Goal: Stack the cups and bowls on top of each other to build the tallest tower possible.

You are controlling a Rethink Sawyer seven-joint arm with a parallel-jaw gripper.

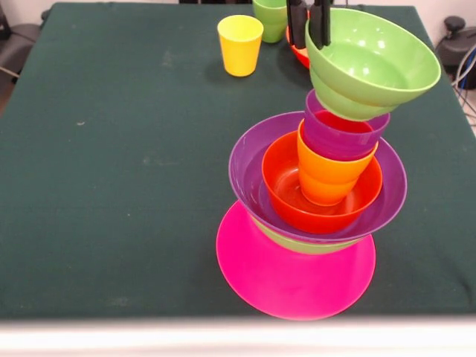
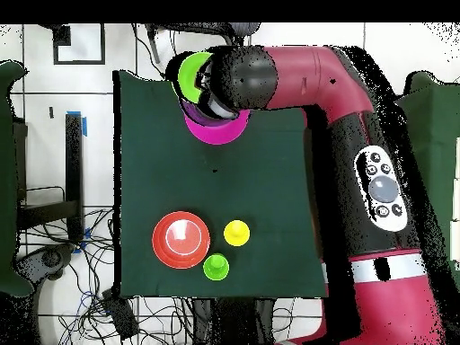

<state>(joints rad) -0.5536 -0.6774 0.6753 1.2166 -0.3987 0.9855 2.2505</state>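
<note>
Tower on the dark green table, right of centre in the front view, close to the near edge; in the overhead view at the table's far side, half hidden under the red and black arm.

From the bottom up:
- wide pink plate as base
- lower green bowl, only a sliver showing
- wide purple bowl, mouth up
- orange-red bowl nested inside it, mouth up
- orange cup standing in that bowl, mouth up
- purple cup seated in the orange cup
- top green bowl held just above the purple cup

Long axis vertical but not straight, each upper piece sitting further right in the front view than the one below. Top green bowl tilted, its mouth facing up and toward the camera, the far rim higher.

Gripper coming down from the top edge, its two black fingers narrow and clamped over the left rim of the top green bowl — one outside the wall, one inside.

Well apart from the tower, toward the far edge in the front view: yellow cup, upright and mouth up; light green cup just beyond it; second orange-red bowl, mostly hidden behind the gripper in the front view.

Grey button pad on the arm — symbols too small to read.
</note>
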